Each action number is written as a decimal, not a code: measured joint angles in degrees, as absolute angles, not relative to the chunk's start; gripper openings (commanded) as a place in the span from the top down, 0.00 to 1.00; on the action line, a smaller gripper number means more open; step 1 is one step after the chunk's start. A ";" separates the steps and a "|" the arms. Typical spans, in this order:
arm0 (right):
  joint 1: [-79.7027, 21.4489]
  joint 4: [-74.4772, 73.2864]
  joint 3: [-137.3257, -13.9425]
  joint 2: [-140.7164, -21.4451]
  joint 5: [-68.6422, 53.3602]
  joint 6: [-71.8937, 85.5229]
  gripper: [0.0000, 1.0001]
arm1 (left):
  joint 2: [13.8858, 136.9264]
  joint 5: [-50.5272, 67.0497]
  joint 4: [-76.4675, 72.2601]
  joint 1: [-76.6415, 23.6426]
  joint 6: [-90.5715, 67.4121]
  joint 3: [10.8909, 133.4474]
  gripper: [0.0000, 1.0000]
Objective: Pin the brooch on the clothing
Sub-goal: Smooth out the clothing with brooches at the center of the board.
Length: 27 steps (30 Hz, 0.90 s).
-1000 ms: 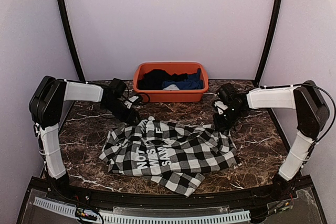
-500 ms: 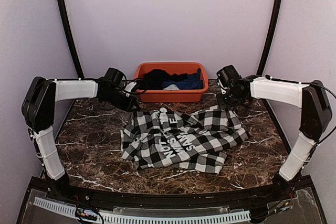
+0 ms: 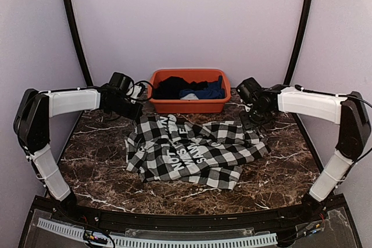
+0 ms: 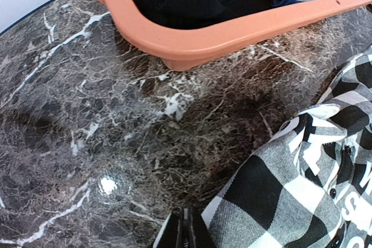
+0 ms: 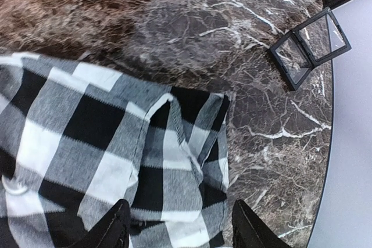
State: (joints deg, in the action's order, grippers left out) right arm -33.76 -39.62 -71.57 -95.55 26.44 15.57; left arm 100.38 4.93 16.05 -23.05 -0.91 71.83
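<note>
The clothing, a black-and-white check shirt with white block letters, lies crumpled mid-table. My left gripper sits at the shirt's back-left edge. In the left wrist view its jaws are pressed together with the clothing caught at their tips. My right gripper hovers over the shirt's back-right corner. Its fingers stand wide apart above the clothing with nothing between them. The brooch is out of view.
An orange basin holding black and blue garments stands at the back centre, and its rim is close ahead of the left gripper. A small open black-framed clear case lies on the marble near the table's right edge.
The shirt has been dragged toward the back and then leftward. The left gripper closed on its back-left edge. The right gripper opened, dropping the shirt's right corner onto the table.
</note>
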 measured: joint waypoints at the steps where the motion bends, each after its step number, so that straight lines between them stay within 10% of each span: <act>1: -34.26 -40.27 -71.18 -94.24 25.39 15.57 0.42 | 100.38 3.57 16.10 -23.05 -1.08 71.83 0.55; 4: -35.22 -41.28 -70.15 -90.02 21.80 15.51 0.41 | 100.36 1.41 16.16 -23.05 -1.74 71.85 0.17; 8: -35.22 -42.28 -68.42 -84.86 16.12 15.49 0.41 | 98.78 2.72 16.29 -23.53 -2.70 71.50 0.03; 17: -35.22 -43.38 -66.06 -83.18 8.45 15.57 0.40 | 89.71 10.81 15.05 -42.09 0.51 72.40 0.01; 27: -32.51 -41.91 -65.80 -87.57 5.21 15.84 0.41 | 111.68 11.38 16.91 -57.06 6.70 77.87 0.01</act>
State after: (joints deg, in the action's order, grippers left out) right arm -32.51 -41.91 -65.80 -87.57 5.21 15.84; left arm 111.68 11.38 16.91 -57.06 6.70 77.87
